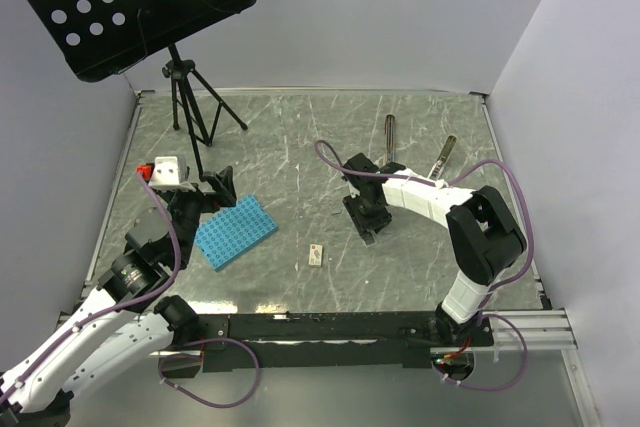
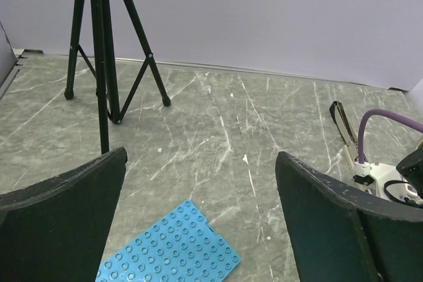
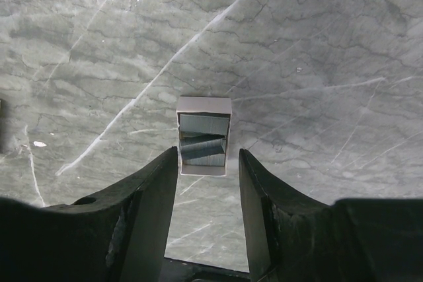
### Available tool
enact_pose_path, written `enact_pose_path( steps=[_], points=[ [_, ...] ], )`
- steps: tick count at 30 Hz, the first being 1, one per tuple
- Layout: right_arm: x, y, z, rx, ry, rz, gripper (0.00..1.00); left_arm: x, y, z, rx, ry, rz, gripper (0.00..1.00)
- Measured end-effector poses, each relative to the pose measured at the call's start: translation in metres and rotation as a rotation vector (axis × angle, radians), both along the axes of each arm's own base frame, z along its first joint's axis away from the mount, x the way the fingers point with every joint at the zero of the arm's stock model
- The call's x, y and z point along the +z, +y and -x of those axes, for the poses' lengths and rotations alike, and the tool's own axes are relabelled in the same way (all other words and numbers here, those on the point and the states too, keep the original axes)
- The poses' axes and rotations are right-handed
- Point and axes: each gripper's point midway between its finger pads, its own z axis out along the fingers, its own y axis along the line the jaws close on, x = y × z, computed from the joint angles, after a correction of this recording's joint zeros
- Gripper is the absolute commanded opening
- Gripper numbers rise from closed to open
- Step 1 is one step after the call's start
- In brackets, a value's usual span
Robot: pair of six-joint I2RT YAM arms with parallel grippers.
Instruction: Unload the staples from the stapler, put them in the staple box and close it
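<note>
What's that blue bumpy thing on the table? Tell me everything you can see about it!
The blue plate is a thin, flat rectangle, plastic by the look, covered in neat rows of little round studs. It lies flat on the grey marbled table, turned at a slant, in the near left part. Nothing sits on it, and only the table seems to touch it. The left tool hangs open close by, not gripping it. The left wrist view cuts part of it off.

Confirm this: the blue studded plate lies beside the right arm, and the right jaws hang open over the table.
Wrong on the side. The top view shows the blue studded plate beside the left arm; the right jaws do hang open over the table.
</note>
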Motion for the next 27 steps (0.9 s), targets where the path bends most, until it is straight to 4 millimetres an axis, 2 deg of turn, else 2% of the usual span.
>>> enact_pose_path(
  steps=[27],
  points=[
    [0.0014,-0.0052,-0.0056,-0.032,-0.010,0.005,0.51,-0.0005,-0.0002,-0.0004,0.000,0.002,-0.003,0.99]
  ],
)
